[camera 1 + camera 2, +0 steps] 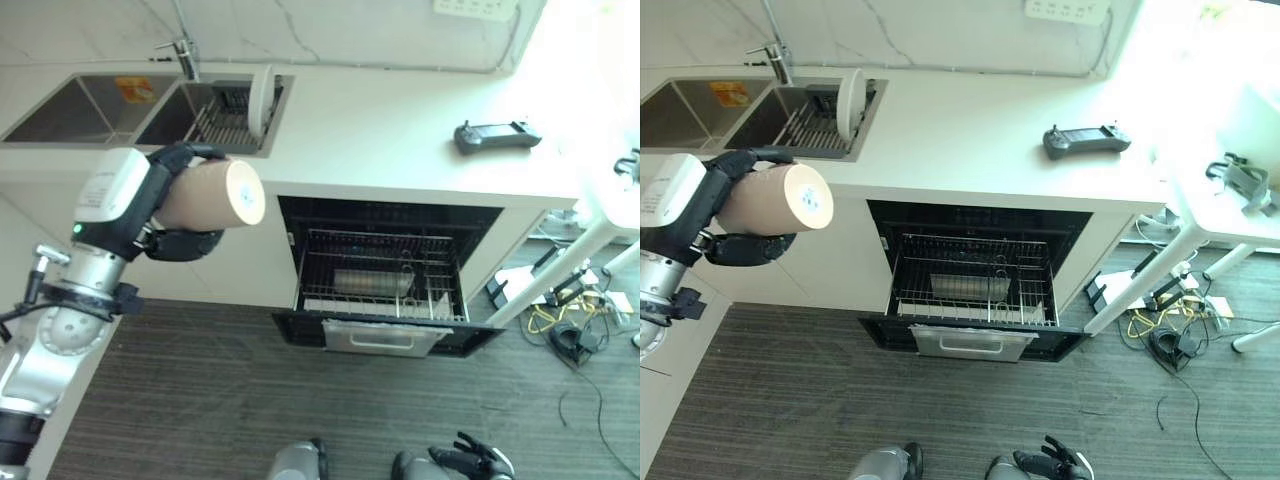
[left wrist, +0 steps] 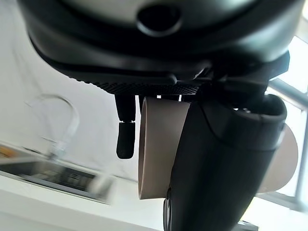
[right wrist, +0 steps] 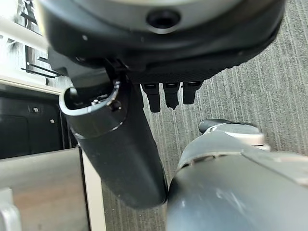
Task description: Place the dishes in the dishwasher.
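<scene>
The left hand [image 1: 182, 205] has its fingers and thumb curled round a beige cup [image 1: 212, 194], which it holds on its side in the air, its flat base turned toward three o'clock, in front of the counter's edge and below the sink [image 1: 150, 110]. The right hand [image 3: 159, 96] hangs low over the floor with its fingers straight and slack, holding nothing. At four o'clock from the cup the dishwasher [image 1: 390, 275] stands open under the counter, its wire rack [image 1: 380, 285] drawn out over the lowered door; a metal piece lies inside the rack. At twelve o'clock from the cup a white plate [image 1: 262, 100] stands upright in a drying rack [image 1: 222, 118] in the sink's right basin, beside the tap [image 1: 183, 52]. A dark handheld controller [image 1: 497, 136] lies on the white counter [image 1: 390, 130] at two o'clock, well apart from the sink. The floor [image 1: 200, 390] is dark, striped carpet, and the wall behind the counter is pale marble.
</scene>
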Controlling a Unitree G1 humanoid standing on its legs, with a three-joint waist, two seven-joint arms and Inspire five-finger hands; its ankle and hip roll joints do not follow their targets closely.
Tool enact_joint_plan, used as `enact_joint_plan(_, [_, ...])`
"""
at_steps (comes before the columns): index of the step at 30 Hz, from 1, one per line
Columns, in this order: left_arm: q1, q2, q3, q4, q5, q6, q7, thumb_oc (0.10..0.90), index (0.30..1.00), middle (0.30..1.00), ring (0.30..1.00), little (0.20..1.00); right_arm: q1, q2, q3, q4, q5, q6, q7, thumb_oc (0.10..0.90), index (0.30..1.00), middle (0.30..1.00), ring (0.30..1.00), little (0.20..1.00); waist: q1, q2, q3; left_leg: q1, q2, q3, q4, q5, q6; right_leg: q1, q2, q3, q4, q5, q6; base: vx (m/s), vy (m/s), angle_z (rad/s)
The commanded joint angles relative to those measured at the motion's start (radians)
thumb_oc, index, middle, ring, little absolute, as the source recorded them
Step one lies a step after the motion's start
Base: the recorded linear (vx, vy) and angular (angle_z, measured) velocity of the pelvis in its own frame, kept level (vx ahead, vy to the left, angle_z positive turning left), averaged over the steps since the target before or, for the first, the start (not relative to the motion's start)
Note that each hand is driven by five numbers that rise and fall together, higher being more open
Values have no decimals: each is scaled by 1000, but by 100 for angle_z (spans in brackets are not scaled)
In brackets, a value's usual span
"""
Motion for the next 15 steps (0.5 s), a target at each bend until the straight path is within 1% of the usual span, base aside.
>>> enact_joint_plan(1, [-180, -57, 101, -61, -120, -49, -7, 400, 300, 300, 300, 300, -10, -103, 5, -28, 16, -86, -16, 800, 900, 900, 900, 900, -73, 49, -39, -38, 118, 35, -41, -25, -56, 14, 33, -26, 3, -157, -39, 32, -271, 24])
enact_joint_plan(2, [-192, -74, 89, -53, -112, -65, -12, 400, 300, 300, 300, 300, -6, -106, -3, -29, 23, -88, -16, 800, 900, 900, 900, 900, -82, 48, -36, -39, 125, 74, -41, -17, -57, 18, 29, -45, 3, -159, -41, 38, -193, 45])
enact_joint_plan(3, [-211, -96, 68, -44, -97, -79, -14, 400, 300, 300, 300, 300, 0, -110, -7, -39, 32, -84, -24, 800, 900, 900, 900, 900, -89, 46, -34, -28, 107, 101, -41, -21, -50, 26, 23, -58, 3, -166, -42, 21, -78, 69])
enact_joint_plan(4, [-218, -112, 58, -43, -84, -77, -13, 400, 300, 300, 300, 300, 0, -112, -8, -46, 32, -75, -31, 800, 900, 900, 900, 900, -86, 46, -32, -19, 71, 90, -41, -32, -38, 29, 24, -53, 3, -165, -43, 81, -31, 82])
enact_joint_plan(5, [-210, -140, 52, -47, -57, -87, -9, 400, 300, 300, 300, 300, -1, -113, -10, -54, 38, -63, -37, 800, 900, 900, 900, 900, -78, 41, -27, 1, 10, 82, -41, -47, -18, 36, 21, -44, 3, -158, -41, 103, 20, 55])
enact_joint_plan(6, [-199, -163, 51, -55, -34, -95, -6, 400, 300, 300, 300, 300, 0, -110, -12, -58, 40, -58, -43, 800, 900, 900, 900, 900, -72, 40, -24, 9, -28, 87, -41, -64, -2, 42, 18, -44, 3, -153, -37, 115, 57, 3])
enact_joint_plan(7, [-179, -182, 55, -70, -10, -100, -1, 400, 300, 300, 300, 300, 3, -101, -11, -66, 32, -58, -51, 800, 900, 900, 900, 900, -67, 45, -23, 12, -48, 83, -41, -77, 6, 46, 23, -47, 3, -151, -31, 141, 127, -15])
enact_joint_plan(8, [-131, -210, 71, -86, 21, -125, 10, 400, 300, 300, 300, 300, 3, -90, -7, -83, 13, -47, -66, 800, 900, 900, 900, 900, -57, 57, -24, 28, -62, 55, -41, -90, 16, 54, 37, -46, 3, -145, -27, 98, 168, -21])
enact_joint_plan(9, [-93, -235, 82, -103, 53, -136, 19, 400, 300, 300, 300, 300, 4, -80, -9, -97, 12, -44, -83, 800, 900, 900, 900, 900, -53, 74, -21, 23, -62, 35, -41, -84, 32, 60, 58, -65, 3, -99, -27, 84, 184, -23])
enact_joint_plan(10, [-80, -244, 82, -111, 64, -146, 19, 400, 300, 300, 300, 300, 8, -72, -17, -106, 21, -48, -89, 800, 900, 900, 900, 900, -54, 77, -17, 28, -67, 30, -41, -94, 45, 42, 55, -67, 73, -77, -11, 11, 114, -40])
enact_joint_plan(11, [-79, -244, 82, -112, 64, -146, 19, 400, 300, 300, 300, 300, 8, -72, -17, -106, 21, -48, -89, 800, 900, 900, 900, 900, -53, 76, -18, 27, -69, 31, -41, -94, 46, 38, 52, -66, 80, -79, -10, 73, 107, -25])
enact_joint_plan(12, [-76, -226, 66, -106, 73, -136, 29, 400, 300, 300, 300, 300, 27, -49, -32, -141, 8, -71, -85, 800, 900, 900, 900, 900, -72, 64, 3, 43, -120, -46, -41, -120, 100, -134, 7, 30, 410, 14, 53, 70, -6, 8])
enact_joint_plan(13, [-79, -225, 62, -103, 73, -132, 32, 400, 300, 300, 300, 300, 30, -49, -32, -146, 11, -73, -82, 800, 900, 900, 900, 900, -74, 65, 0, 37, -116, -55, -41, -115, 95, -124, 7, 32, 337, 6, 41, 98, -80, 25])
enact_joint_plan(14, [-82, -225, 58, -104, 79, -124, 38, 400, 300, 300, 300, 300, 32, -50, -31, -147, 18, -79, -79, 800, 900, 900, 900, 900, -74, 72, -5, 33, -103, -59, -41, -113, 87, -92, 4, 21, 244, -16, 27, 53, -210, 40])
enact_joint_plan(15, [-96, -224, 40, -100, 95, -108, 65, 400, 300, 300, 300, 300, 27, -51, -28, -153, 19, -79, -77, 800, 900, 900, 900, 900, -80, 74, -5, 38, -96, -63, -41, -124, 83, -79, -15, 30, 98, 7, 33, 6, -279, 22])
